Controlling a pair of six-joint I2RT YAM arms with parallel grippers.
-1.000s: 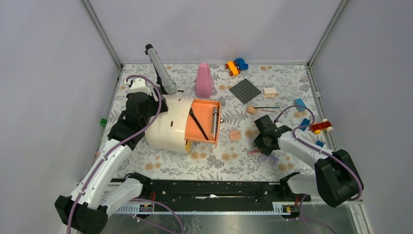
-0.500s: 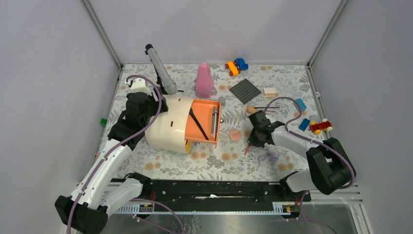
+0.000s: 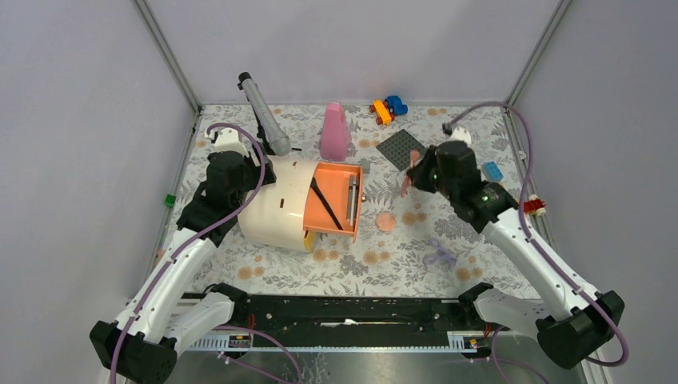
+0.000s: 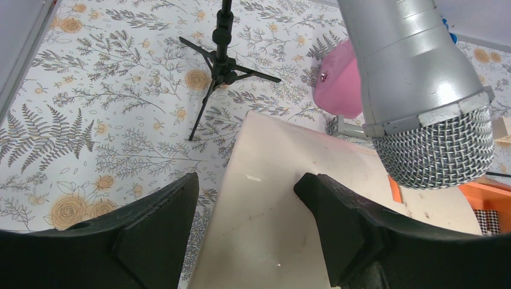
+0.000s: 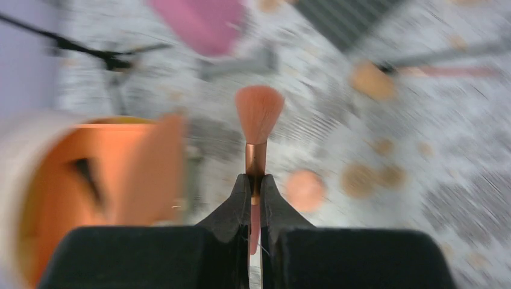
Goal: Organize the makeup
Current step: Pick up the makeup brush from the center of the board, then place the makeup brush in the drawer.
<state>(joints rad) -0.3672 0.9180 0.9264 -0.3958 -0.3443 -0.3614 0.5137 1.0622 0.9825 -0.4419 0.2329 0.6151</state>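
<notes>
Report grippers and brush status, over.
Right gripper shut on pink-bristled brush, held aloft. Left gripper open over cream organizer. Orange drawer open; nothing seen blocking.

brush [image 5: 258, 120]: soft bristles, glossy coppery ferrule | microphone [image 4: 416, 78]: satin metal body — wire-mesh head | drawer [image 3: 336, 186]: matt plastic

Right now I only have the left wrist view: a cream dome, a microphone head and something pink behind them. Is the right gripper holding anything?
Observer: Yes. The right gripper is shut on a makeup brush, with the peach bristles pointing away from the fingers.
Operator: Is the drawer open?
Observer: Yes. The orange drawer sticks out of the right side of the cream organizer, and a thin dark brush already lies inside it.
Operator: Is any makeup left out?
Observer: A round peach puff lies on the table, just right of the drawer.
</notes>
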